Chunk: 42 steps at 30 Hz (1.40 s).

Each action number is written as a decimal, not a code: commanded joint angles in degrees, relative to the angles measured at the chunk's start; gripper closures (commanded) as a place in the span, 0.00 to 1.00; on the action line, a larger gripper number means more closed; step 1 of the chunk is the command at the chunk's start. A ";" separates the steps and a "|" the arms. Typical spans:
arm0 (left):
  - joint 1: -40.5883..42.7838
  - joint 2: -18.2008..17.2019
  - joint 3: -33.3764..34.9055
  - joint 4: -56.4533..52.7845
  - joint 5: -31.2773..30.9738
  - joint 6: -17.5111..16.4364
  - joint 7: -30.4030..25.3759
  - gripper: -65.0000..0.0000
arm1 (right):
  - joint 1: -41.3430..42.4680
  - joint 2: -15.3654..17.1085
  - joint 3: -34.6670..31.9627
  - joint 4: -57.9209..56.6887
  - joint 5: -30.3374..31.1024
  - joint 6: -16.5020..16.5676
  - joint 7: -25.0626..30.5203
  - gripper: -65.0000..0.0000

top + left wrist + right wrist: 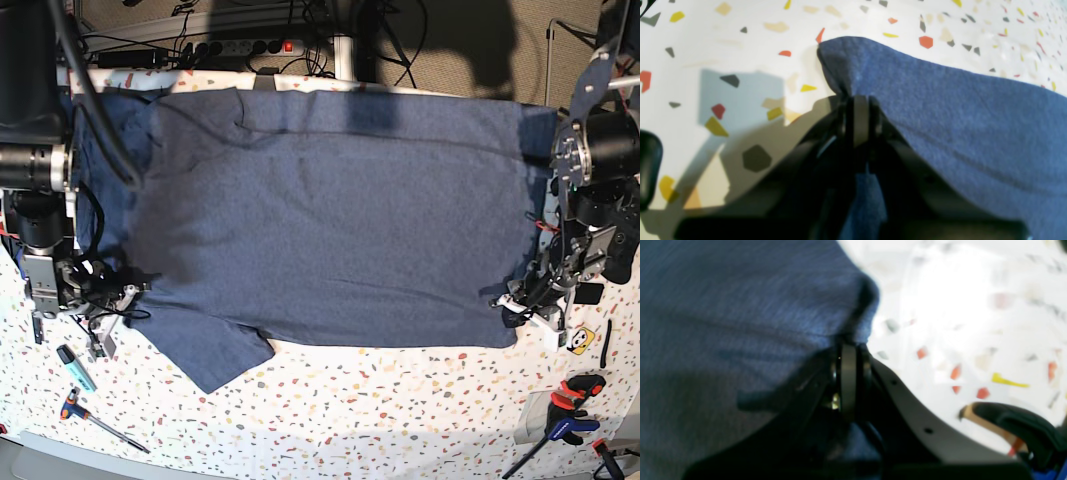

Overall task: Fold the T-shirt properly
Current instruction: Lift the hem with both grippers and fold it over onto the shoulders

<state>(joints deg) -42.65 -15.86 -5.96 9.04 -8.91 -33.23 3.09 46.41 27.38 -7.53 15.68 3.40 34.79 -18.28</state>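
Note:
The dark navy T-shirt (330, 230) lies spread across the speckled table (380, 400), plain side up, with one sleeve pointing to the front left. My left gripper (512, 303) is at the shirt's front right corner. In the left wrist view it (858, 98) is shut on a pinched corner of the blue fabric (957, 116). My right gripper (130, 293) is at the shirt's left edge near the sleeve. In the right wrist view it (850, 345) is shut on a fold of the fabric (723, 306). No lettering shows.
A marker (75, 368) and a T-handle tool (100, 415) lie at the front left. Clamps (575, 400) and a yellow sticker (583, 340) are at the front right. A power strip (240, 47) and cables run behind the table.

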 commanded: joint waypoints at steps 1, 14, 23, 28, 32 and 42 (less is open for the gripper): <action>-1.62 -0.33 0.09 1.64 -0.22 -1.60 -0.04 1.00 | 1.97 1.40 0.11 1.29 1.55 0.83 0.35 1.00; -1.44 -0.68 0.09 14.16 -6.51 -1.75 11.30 1.00 | -2.84 3.13 0.11 14.80 8.96 2.80 -1.68 1.00; -0.81 -0.87 0.09 18.18 -9.84 -0.24 15.52 1.00 | -13.60 4.87 7.52 34.42 15.76 2.64 -6.93 1.00; -0.79 -1.46 0.09 18.25 -13.88 -2.14 15.61 1.00 | -23.02 4.81 16.46 45.40 15.72 2.69 -8.90 1.00; 0.39 -1.36 0.09 20.22 -14.08 -3.72 15.61 1.00 | -30.36 4.52 21.49 54.45 15.76 2.67 -10.23 1.00; 19.08 -2.51 0.00 48.00 -13.31 2.75 15.32 1.00 | -42.27 4.50 28.24 66.25 21.22 2.58 -11.80 1.00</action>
<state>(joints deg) -21.37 -17.45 -5.58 55.88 -21.41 -30.13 20.16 3.16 30.63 20.16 80.88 23.51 37.12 -31.24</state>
